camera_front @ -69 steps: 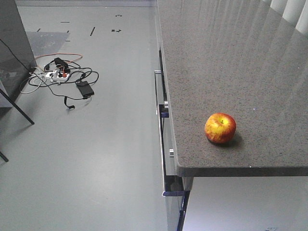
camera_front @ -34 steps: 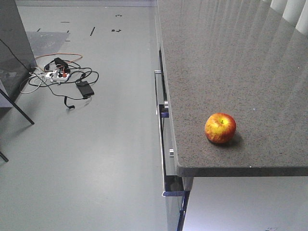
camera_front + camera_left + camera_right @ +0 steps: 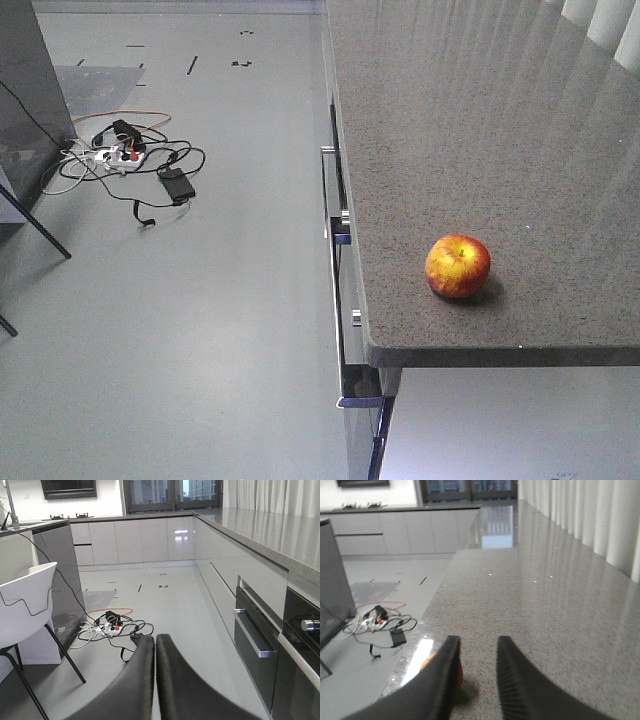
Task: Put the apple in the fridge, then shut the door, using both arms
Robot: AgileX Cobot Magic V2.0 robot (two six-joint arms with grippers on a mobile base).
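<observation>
Apple (image 3: pixel 458 266) sits on the speckled grey countertop (image 3: pixel 500 120), close to its near corner, untouched. Right gripper (image 3: pixel 478 640) hangs well above the counter with its fingers spread and nothing in the gap. In the wrist view the apple only peeks out behind the finger on the picture's left. Left gripper (image 3: pixel 154 639) is out over the floor – fingers pressed together, gripping nothing. A cable tangle (image 3: pixel 130 160) lies on the floor.

The right tool (image 3: pixel 478 641) hangs over the speckled surface (image 3: pixel 535 595), fingers parted. The apple (image 3: pixel 428 663) peeks from behind its left finger.
</observation>
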